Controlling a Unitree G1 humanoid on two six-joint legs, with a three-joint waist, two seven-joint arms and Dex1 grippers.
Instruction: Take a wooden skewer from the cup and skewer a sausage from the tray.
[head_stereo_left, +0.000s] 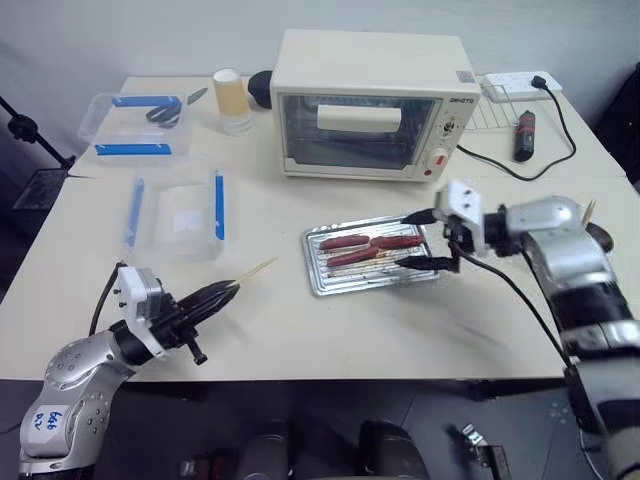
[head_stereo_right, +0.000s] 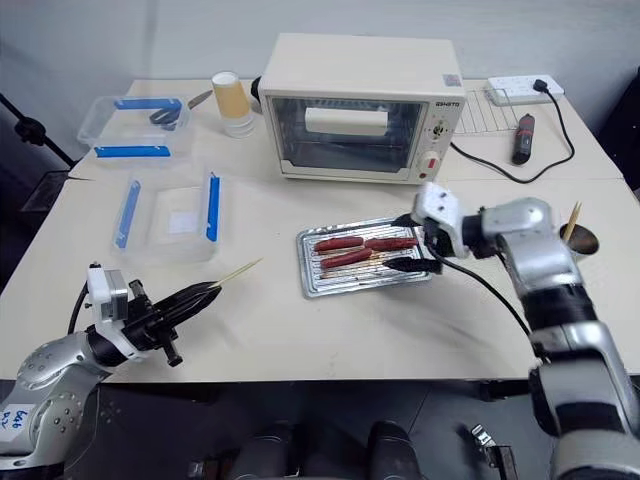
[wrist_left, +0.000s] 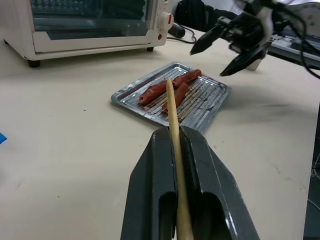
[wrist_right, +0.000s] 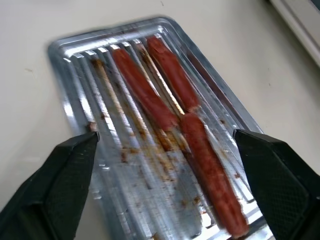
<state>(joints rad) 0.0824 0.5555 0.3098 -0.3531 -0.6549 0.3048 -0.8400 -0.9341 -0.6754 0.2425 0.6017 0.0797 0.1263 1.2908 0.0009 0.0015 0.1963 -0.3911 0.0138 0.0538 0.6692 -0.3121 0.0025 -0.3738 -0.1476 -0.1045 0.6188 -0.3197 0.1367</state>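
With the left gripper (head_stereo_left: 222, 292) pinching the thin pale wooden skewer (wrist_left: 172, 111) well left of the shiny ridged metal tray (wrist_right: 75, 55), the right gripper (head_stereo_right: 418, 244) (fingers spread wide) hovers over its slim reddish-brown sausages (wrist_right: 142, 90), whose smooth skins may roll aside if pinched off-centre.

1. The tray (wrist_right: 80, 75) filled most of the frame, resting on the pale table (wrist_right: 30, 100).
2. Three sausages (wrist_right: 142, 92) lay along its ridged bottom.
3. The right gripper (wrist_right: 165, 182) held its jaws wide apart at the lower corners, flanking the tray.
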